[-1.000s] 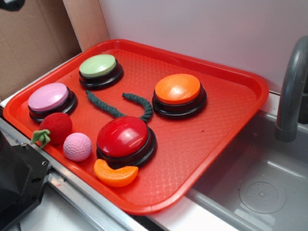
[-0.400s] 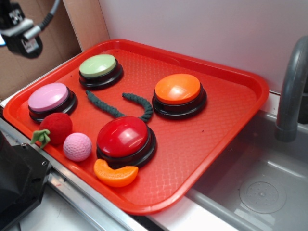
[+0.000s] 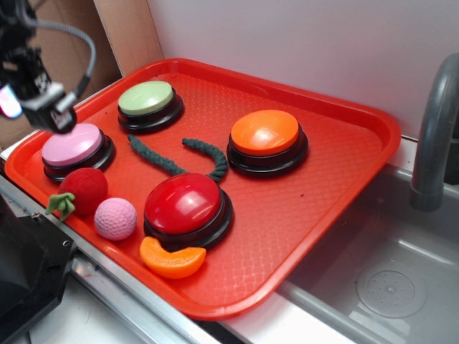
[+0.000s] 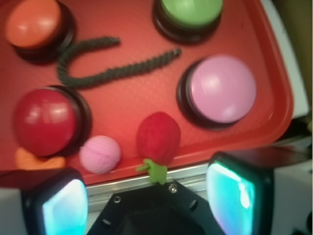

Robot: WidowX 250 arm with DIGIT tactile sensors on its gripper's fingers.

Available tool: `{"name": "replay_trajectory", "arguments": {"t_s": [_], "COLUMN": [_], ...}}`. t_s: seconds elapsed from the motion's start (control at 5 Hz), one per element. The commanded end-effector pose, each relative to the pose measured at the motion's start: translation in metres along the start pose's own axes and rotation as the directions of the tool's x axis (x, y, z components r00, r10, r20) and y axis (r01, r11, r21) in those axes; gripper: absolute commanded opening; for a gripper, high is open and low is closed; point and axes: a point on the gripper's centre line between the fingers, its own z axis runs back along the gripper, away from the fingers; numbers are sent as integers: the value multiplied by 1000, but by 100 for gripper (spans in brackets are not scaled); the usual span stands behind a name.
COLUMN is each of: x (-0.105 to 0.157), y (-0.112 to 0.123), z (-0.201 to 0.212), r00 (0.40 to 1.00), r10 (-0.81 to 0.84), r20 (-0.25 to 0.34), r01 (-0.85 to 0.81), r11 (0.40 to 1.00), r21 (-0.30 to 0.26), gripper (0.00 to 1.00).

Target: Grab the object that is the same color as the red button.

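Observation:
The red plush fruit (image 3: 84,190) with a green leafy stem lies at the tray's front left edge, its stem hanging over the rim. It also shows in the wrist view (image 4: 158,138). The red button (image 3: 184,203) stands to its right, beyond the pink ball; it also shows in the wrist view (image 4: 45,121). My gripper (image 3: 32,97) hangs in the air at the far left, above the pink-domed button and behind the fruit. In the wrist view the gripper (image 4: 149,196) is open and empty, its two lit pads wide apart.
The red tray (image 3: 326,208) also holds a pink knitted ball (image 3: 115,218), an orange slice toy (image 3: 171,260), a green rope (image 3: 176,159), and pink (image 3: 72,145), green (image 3: 146,99) and orange (image 3: 265,132) buttons. A black block (image 3: 25,269) stands front left; a sink (image 3: 387,272) and faucet lie right.
My gripper has come into view at the top left and moved down and to the right, toward the pink-domed button. Nothing on the tray has moved.

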Motion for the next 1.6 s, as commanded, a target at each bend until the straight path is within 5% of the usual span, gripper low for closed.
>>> {"name": "replay_trajectory", "arguments": {"t_s": [0.0, 0.6, 0.8, 1.0, 1.4], "x": [-1, 13, 10, 7, 23], "y": [14, 18, 17, 17, 17], "z": [-38, -94, -99, -96, -63], "r00": [994, 996, 993, 987, 993], "r10": [109, 89, 120, 159, 113], "r20": [6, -23, -21, -5, -18], "r01": [-109, -88, -120, -159, -113], "r11": [993, 996, 993, 987, 993], "r21": [34, 28, 21, 9, 26], "gripper": [100, 100, 9, 0, 0]}}
